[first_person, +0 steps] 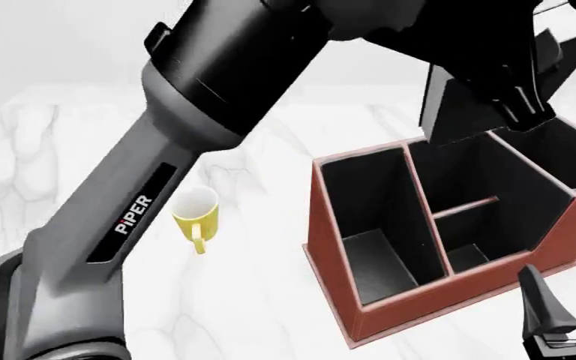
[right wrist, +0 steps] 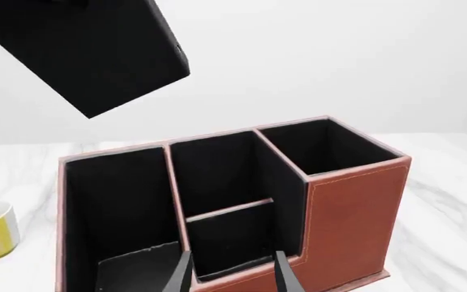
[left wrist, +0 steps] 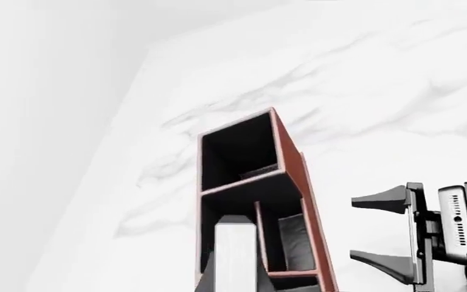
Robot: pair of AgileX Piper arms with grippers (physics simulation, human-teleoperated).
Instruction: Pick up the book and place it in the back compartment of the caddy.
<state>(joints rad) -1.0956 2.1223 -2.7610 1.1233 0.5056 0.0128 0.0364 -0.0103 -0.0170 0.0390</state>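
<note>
While the left gripper (first_person: 508, 94) clamps the book (first_person: 458, 109) | book hangs tilted above the caddy (first_person: 408, 300) | lifting done, lowering into the back compartment (first_person: 473, 244) left | right gripper (right wrist: 231, 271) open, empty, near caddy.

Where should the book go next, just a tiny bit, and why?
Probably straight down a little, and slowly. The book is held tilted, high above the caddy, and hasn't gone into any cell yet. The back compartment beside the low crossbar is small, so the book likely needs lining up with it as it drops.
</note>
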